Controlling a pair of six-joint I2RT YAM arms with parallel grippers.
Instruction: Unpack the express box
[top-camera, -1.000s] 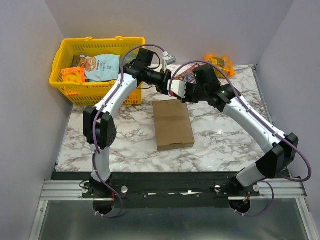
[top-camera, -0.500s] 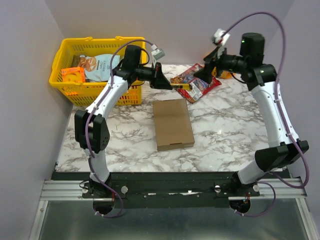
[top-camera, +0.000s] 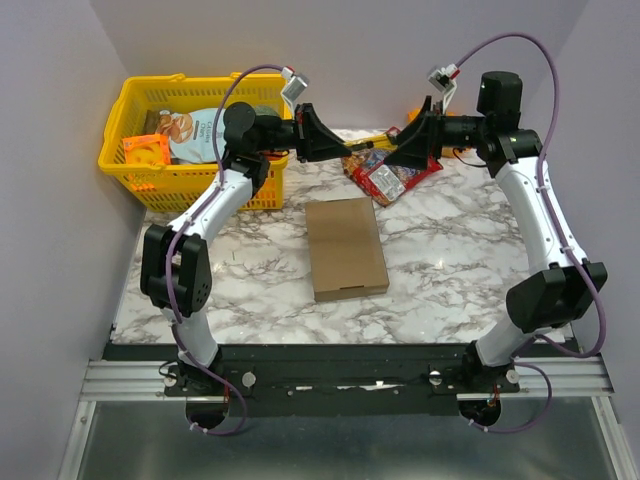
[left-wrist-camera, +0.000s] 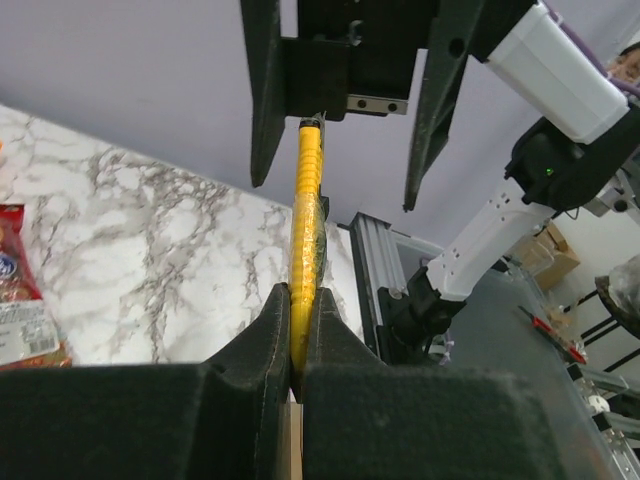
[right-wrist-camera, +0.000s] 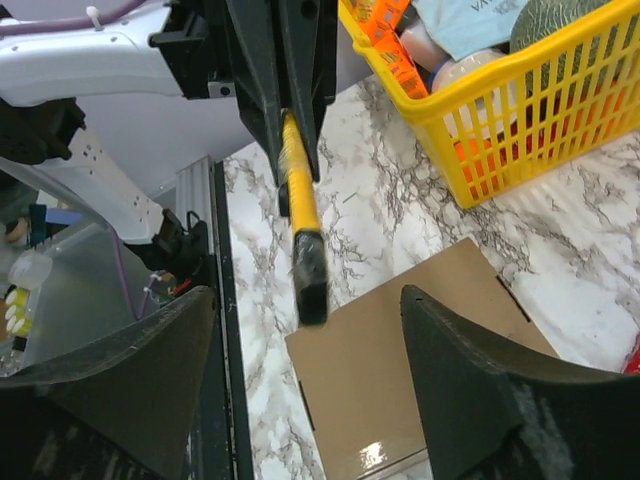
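Observation:
The express box (top-camera: 347, 247) lies flat and closed on the marble table, a plain brown cardboard mailer, also seen below the right wrist as the box (right-wrist-camera: 430, 380). My left gripper (top-camera: 338, 143) hovers above the table's far side, shut on a yellow-handled cutter (top-camera: 366, 141). In the left wrist view the cutter (left-wrist-camera: 305, 220) is pinched between the pads. My right gripper (top-camera: 395, 155) faces it, open. The cutter's black end (right-wrist-camera: 312, 285) sits at the mouth of the right fingers (right-wrist-camera: 470, 380), touching neither.
A yellow plastic basket (top-camera: 130, 155) full of packets stands at the back left. A red snack packet (top-camera: 392, 178) lies behind the box under the two grippers. Grey walls close in the back and both sides.
The right gripper opened, turned and shifted a little to the back right to face the cutter's end. The left gripper rose and levelled out, still holding the cutter.

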